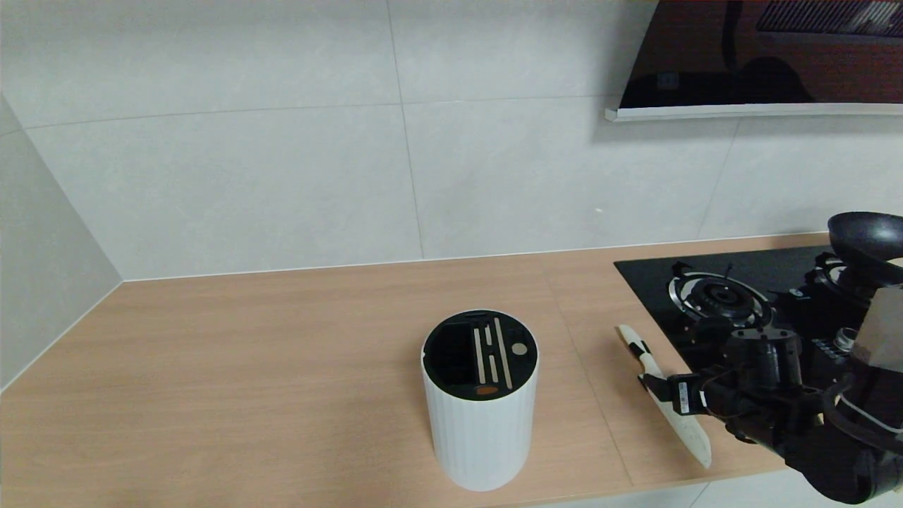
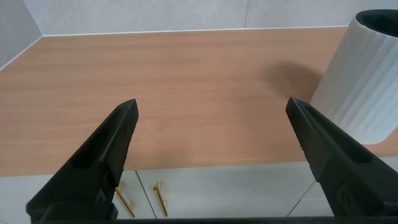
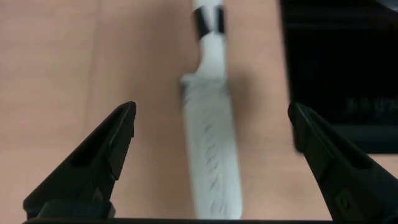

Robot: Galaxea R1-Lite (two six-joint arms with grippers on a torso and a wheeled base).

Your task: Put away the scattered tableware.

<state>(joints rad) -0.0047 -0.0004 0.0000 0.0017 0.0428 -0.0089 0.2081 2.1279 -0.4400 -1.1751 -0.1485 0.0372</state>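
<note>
A white knife [image 1: 663, 395] with a black band on its handle lies flat on the wooden counter [image 1: 282, 367], between the holder and the stove. My right gripper [image 1: 652, 388] hovers just above its blade, open; the knife [image 3: 211, 137] lies centred between the two spread fingers [image 3: 93, 162]. A white ribbed cylindrical holder [image 1: 480, 402] with a black slotted top stands upright left of the knife. My left gripper [image 2: 211, 155] is open over the counter's front edge, with the holder [image 2: 367, 74] off to one side.
A black gas stove [image 1: 748, 296] with burners sits at the right, with a dark pan [image 1: 868, 240] on it. A range hood [image 1: 762, 63] hangs above. Tiled walls close the back and left. Cabinet doors with gold handles [image 2: 158, 199] lie below the counter edge.
</note>
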